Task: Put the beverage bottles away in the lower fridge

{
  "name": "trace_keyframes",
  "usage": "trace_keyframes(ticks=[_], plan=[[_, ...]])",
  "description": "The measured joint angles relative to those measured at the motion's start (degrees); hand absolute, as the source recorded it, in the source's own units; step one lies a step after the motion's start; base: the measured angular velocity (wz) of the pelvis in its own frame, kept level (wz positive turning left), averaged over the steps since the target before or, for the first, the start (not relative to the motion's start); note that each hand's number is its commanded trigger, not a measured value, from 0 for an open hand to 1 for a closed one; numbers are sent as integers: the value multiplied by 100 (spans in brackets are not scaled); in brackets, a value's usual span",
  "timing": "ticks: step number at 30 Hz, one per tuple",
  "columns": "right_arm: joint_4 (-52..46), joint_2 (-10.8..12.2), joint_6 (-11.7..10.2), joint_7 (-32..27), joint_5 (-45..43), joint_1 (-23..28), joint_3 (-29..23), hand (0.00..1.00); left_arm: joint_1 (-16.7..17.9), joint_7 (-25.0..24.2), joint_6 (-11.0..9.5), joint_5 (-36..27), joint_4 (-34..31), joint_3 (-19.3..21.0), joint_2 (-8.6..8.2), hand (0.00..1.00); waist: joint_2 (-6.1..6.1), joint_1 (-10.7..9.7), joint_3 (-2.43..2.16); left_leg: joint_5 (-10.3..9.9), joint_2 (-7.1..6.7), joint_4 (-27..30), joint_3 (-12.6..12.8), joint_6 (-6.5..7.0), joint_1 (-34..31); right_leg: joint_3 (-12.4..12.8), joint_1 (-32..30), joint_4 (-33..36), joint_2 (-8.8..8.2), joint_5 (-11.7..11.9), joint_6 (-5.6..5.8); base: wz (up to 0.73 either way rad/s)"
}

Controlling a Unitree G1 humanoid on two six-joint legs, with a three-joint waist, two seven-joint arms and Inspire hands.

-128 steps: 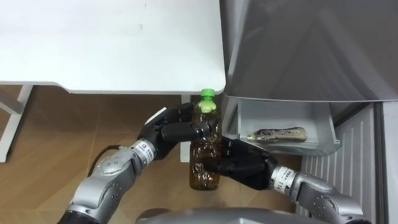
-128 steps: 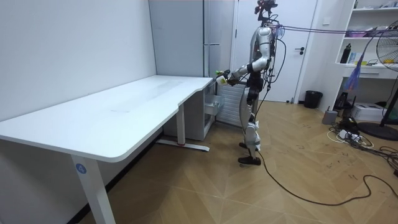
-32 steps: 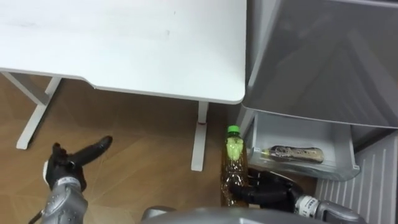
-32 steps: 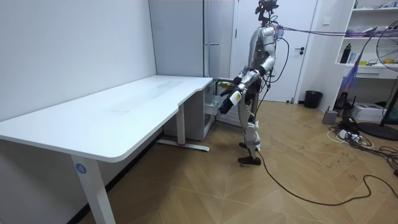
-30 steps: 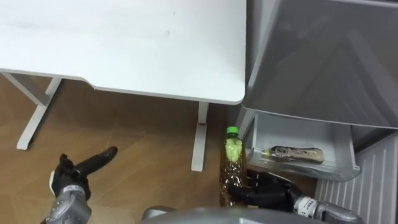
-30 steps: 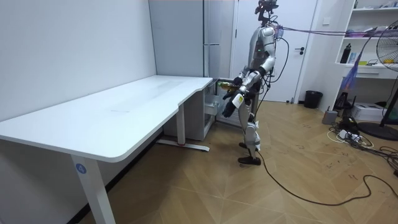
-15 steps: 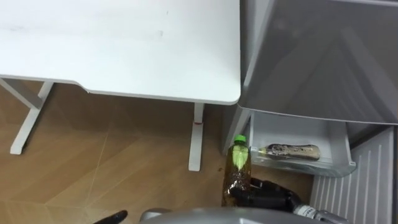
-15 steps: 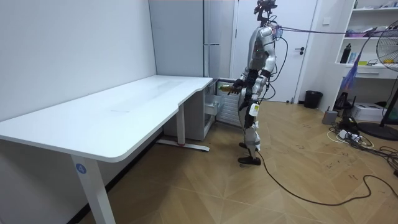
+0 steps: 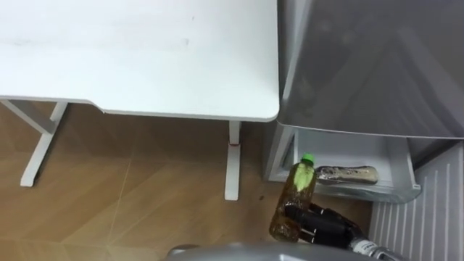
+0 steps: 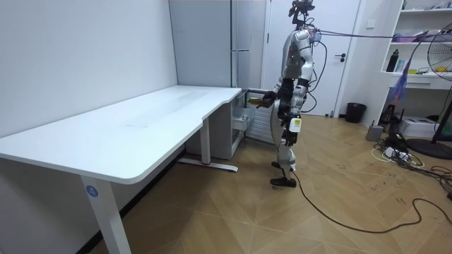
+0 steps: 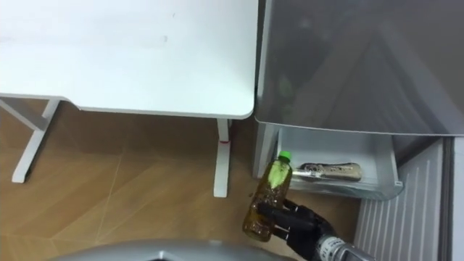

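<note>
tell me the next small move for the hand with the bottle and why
Probably carry the bottle forward over the open fridge drawer. The right hand grips its lower half; it is tilted, cap by the drawer's near corner, body out over the floor. One drink already lies inside, so aim beside it. The left hand hangs at the hip.

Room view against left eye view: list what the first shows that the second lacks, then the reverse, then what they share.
Room view: the robot stands at the grey fridge beside the white desk, left robot hand low at its side; door, shelves and fan behind. Left eye view: a second bottle lying inside the open drawer, right robot hand curled round the green-capped bottle. Both: desk, fridge, held bottle.
</note>
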Motion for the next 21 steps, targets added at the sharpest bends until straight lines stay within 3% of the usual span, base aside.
trace_keyframes(ticks=[10, 17, 21], plan=[[440, 152, -247, -779, 1770, -119, 138, 100, -108, -28, 6, 1097, -8, -411, -106, 0, -35, -114, 16, -1, 2, -3, 10, -1, 6, 5, 49, -15, 9, -1, 1, 0], [425, 148, -321, -1087, 2264, -127, 237, 100, -119, -37, 55, 1564, -14, -429, -129, 0, -41, -145, 15, -2, 3, -20, 9, -2, 6, 18, 7, -26, 15, -1, 1, 0], [426, 153, -452, -1235, 2670, -199, 264, 100, -160, -33, 51, 1710, -16, -639, -128, 0, -5, -175, 33, -1, 4, -16, 7, -2, 20, 21, 67, -41, 20, -1, 2, 0]])
